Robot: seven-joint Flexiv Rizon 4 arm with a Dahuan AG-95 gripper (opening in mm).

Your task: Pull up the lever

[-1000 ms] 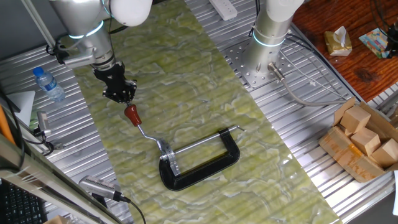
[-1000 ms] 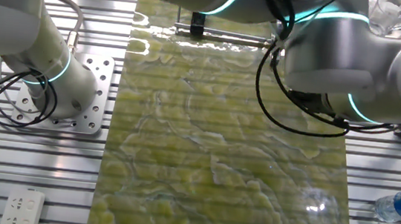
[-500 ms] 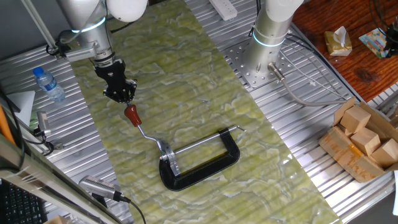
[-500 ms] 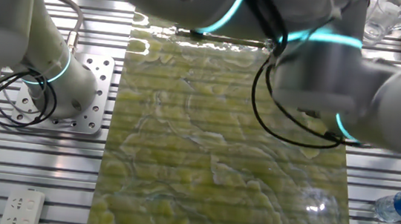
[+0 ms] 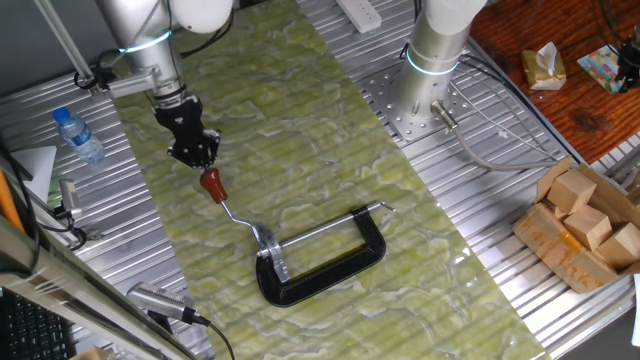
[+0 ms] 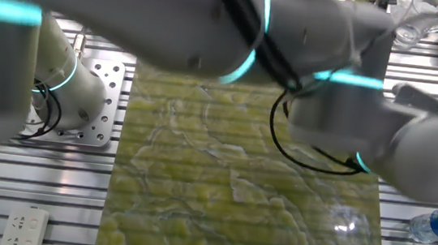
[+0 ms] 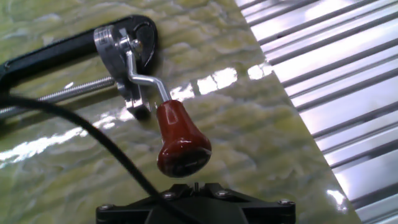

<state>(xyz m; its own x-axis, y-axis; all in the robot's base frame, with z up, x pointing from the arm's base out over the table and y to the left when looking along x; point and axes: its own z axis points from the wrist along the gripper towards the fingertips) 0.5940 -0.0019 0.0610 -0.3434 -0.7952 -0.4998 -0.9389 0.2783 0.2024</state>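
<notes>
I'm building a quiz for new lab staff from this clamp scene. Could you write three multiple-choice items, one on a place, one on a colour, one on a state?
1. Where is the water bottle?
A. on the green mat
B. on the metal table left of the mat
C. inside the clamp

2. What colour is the lever knob?
A. red-brown
B. blue
C. white

3. How does the pincer stand to the knob?
A. clamped on it
B. just beyond it, not gripping
C. far across the table

Answers: 1 B, it lies on the ribbed metal beside the mat. 2 A, the hand view shows it. 3 B, a gap shows between them.
</notes>
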